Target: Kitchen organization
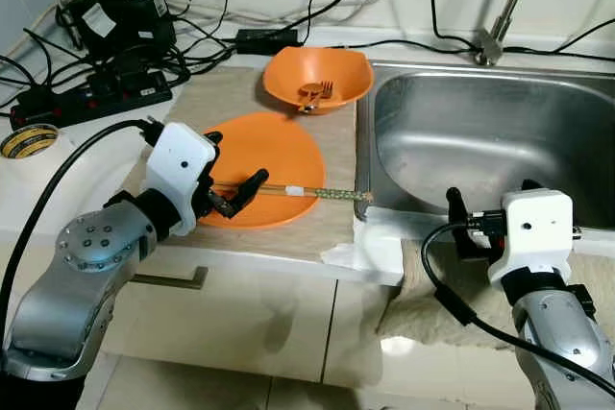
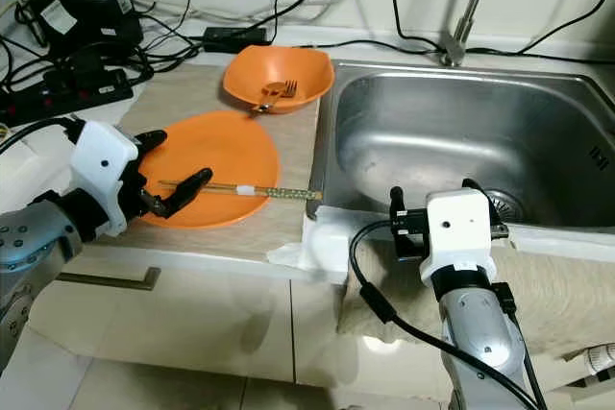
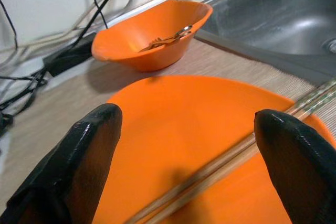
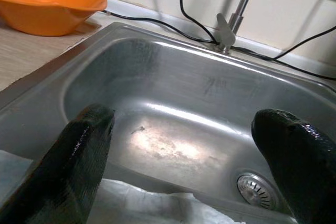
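Chopsticks (image 1: 298,192) on orange plate (image 1: 279,156), left claw (image 1: 233,191) spread over them, not yet gripping.
Left claw hovers low over the near edge of the plate on the worktop (image 1: 216,93), its black fingers (image 3: 79,156) released and standing either side of the chopsticks; the chopsticks lie across the plate with their tips reaching out to the sink (image 1: 500,141) rim; right claw (image 2: 432,208) is also released, held at the near edge of the sink above a white cloth (image 1: 370,242); farther back, an orange bowl (image 1: 317,79) with a fork (image 1: 315,93) inside stands beside the sink; behind it lie a power strip (image 1: 91,98) and black cables (image 1: 211,40), and the tap (image 1: 504,7) rises at the wall.
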You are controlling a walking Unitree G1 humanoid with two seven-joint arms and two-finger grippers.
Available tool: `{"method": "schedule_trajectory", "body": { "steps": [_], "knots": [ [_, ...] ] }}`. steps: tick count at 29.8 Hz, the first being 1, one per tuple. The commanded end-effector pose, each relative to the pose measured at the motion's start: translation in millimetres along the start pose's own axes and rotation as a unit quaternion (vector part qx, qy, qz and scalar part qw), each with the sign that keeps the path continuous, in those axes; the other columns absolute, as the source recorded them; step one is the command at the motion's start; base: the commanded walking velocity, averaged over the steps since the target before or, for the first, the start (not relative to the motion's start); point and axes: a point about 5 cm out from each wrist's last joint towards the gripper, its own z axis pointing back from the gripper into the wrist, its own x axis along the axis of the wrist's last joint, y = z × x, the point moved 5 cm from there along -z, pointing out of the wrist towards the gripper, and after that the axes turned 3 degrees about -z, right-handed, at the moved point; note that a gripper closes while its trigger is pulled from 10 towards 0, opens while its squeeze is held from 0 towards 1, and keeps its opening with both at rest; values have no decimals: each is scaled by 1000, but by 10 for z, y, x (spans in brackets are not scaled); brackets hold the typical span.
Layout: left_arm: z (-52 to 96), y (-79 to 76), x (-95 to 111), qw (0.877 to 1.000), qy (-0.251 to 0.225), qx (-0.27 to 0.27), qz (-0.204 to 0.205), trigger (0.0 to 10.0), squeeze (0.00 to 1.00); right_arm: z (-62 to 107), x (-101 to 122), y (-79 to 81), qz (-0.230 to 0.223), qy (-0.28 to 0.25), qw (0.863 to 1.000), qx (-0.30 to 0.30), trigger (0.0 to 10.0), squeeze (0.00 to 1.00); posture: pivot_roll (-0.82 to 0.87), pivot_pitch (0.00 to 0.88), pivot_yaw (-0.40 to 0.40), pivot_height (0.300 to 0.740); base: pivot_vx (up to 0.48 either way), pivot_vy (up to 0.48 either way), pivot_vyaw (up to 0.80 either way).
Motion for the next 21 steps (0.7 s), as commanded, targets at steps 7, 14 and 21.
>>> {"method": "schedule_trajectory", "body": {
  "steps": [7, 14, 21],
  "knots": [
    [-74, -7, -14, 998, 8, -29, -46, 10000, 0, -18, -12, 82, -9, -2, 1000, 13, 10000, 0, 23, 0, 51, 736, 0, 0, 0],
    [-161, 18, -36, 997, 13, -33, -63, 10000, 0, -29, -16, 107, -13, -4, 1000, 13, 10000, 0, 14, 0, 62, 736, 0, 0, 0],
    [-235, 20, -86, 997, 20, -28, -69, 10000, 0, -16, -29, 110, -16, -3, 1000, 7, 10000, 0, 3, 0, 72, 736, 0, 0, 0]
  ]
}}
